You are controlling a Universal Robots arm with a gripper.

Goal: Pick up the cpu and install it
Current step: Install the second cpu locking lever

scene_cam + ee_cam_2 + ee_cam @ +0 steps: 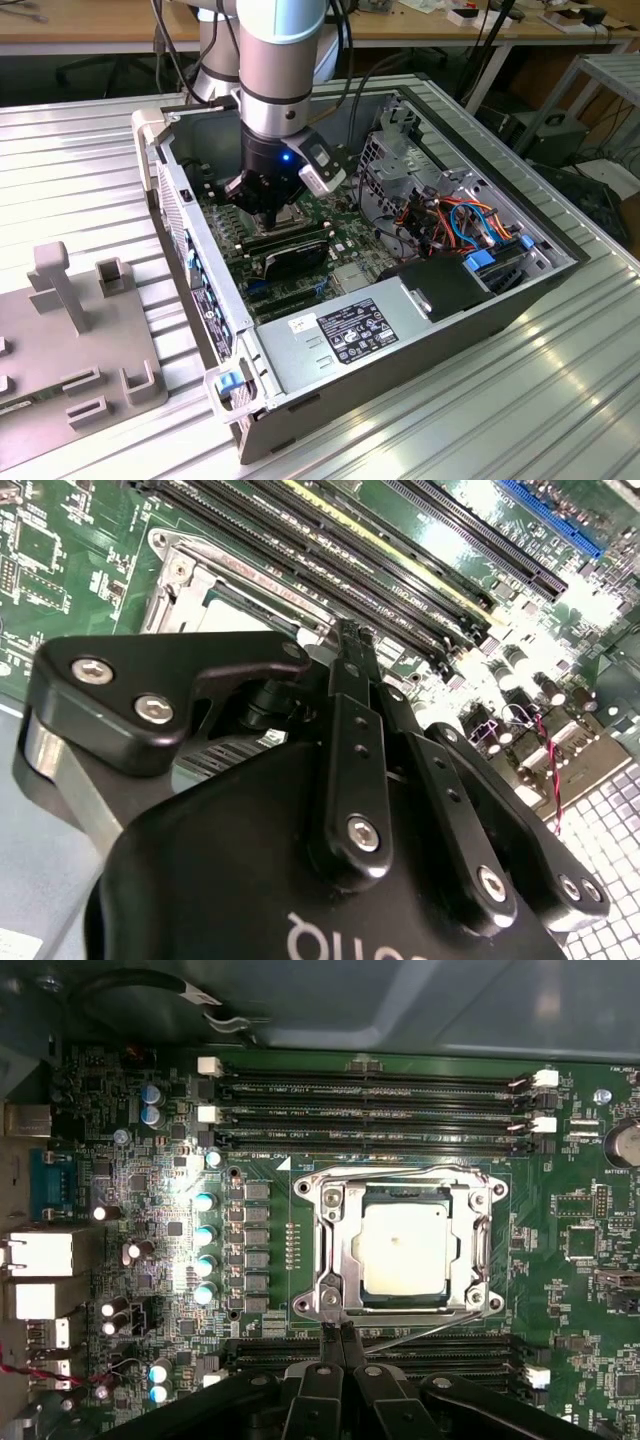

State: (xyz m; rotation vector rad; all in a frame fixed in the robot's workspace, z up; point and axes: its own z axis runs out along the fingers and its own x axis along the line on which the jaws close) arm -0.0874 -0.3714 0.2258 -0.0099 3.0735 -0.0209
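Note:
In the first wrist view the cpu, a flat silver-grey square, lies inside the socket on the green motherboard, with the metal frame around its edges. My gripper is shut with nothing between its thin black fingers, and the tips sit just beside the socket's edge, near a thin wire lever. The second wrist view shows the same shut gripper pointing at the socket frame. In the exterior view the gripper reaches down into the open computer case over the motherboard.
Long black memory slots run on both sides of the socket. A grey power supply fills the case's near corner, and coloured cables lie to the exterior view's right. A grey fixture plate stands outside the case on the ribbed metal table.

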